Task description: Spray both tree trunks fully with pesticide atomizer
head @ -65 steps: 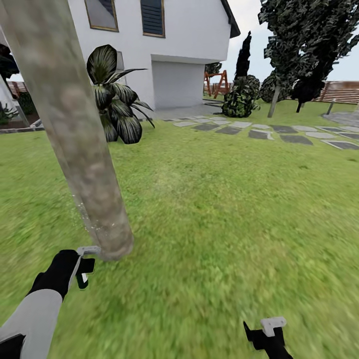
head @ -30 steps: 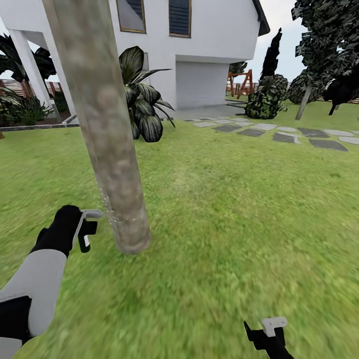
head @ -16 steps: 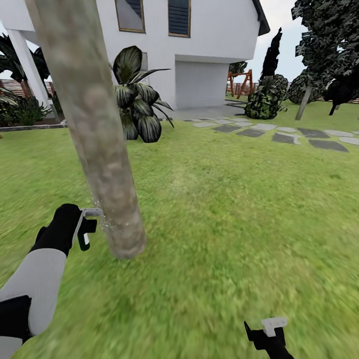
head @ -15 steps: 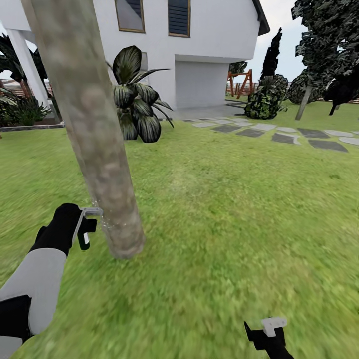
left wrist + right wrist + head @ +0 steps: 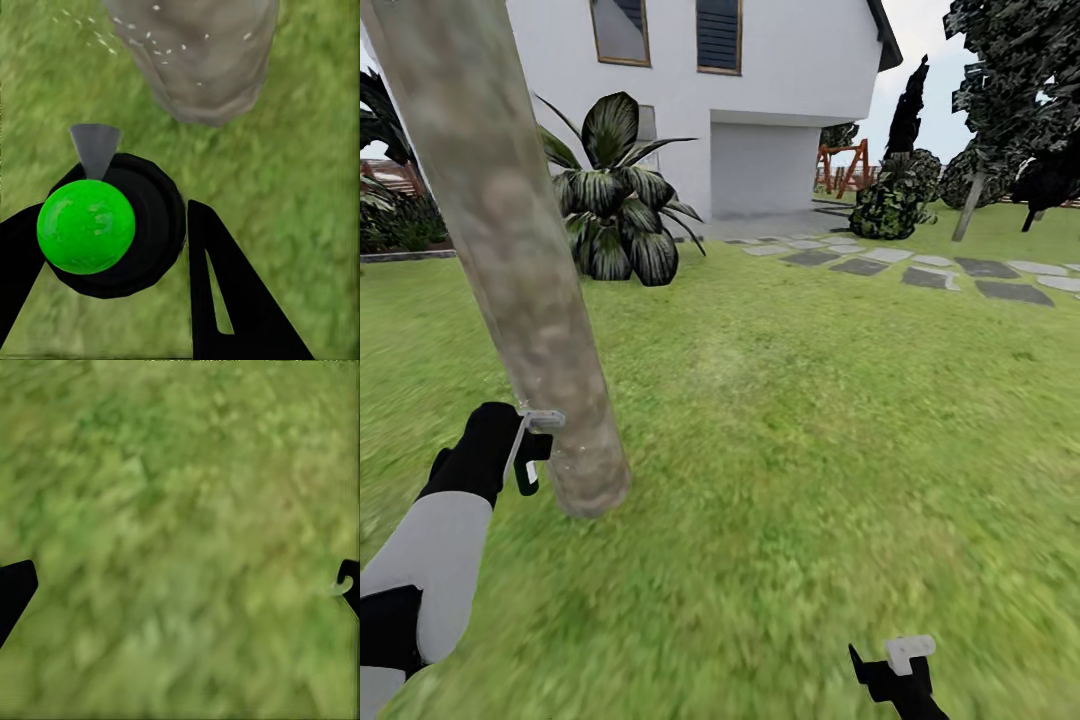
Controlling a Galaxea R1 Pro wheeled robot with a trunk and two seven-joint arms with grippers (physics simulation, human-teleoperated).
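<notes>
Atomizer point(image 5: 105, 225), gripped between left pincer point(image 5: 528, 455) fingers, points at trunk point(image 5: 525, 300); right pincer point(image 5: 895, 672) spread, empty.

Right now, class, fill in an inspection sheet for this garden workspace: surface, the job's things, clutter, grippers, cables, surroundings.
Surface: blurry green grass lawn.
Job's things: black atomizer with green round cap in the left gripper, grey nozzle aimed at the mottled grey-beige tree trunk; white droplets near the trunk base.
Clutter: nothing seen.
Grippers: left shut on the atomizer; right gripper low over grass, fingers apart, holding nothing.
Cables: nothing seen.
Surroundings: white house, striped-leaf plant, grey stepping stones, second tree.
</notes>
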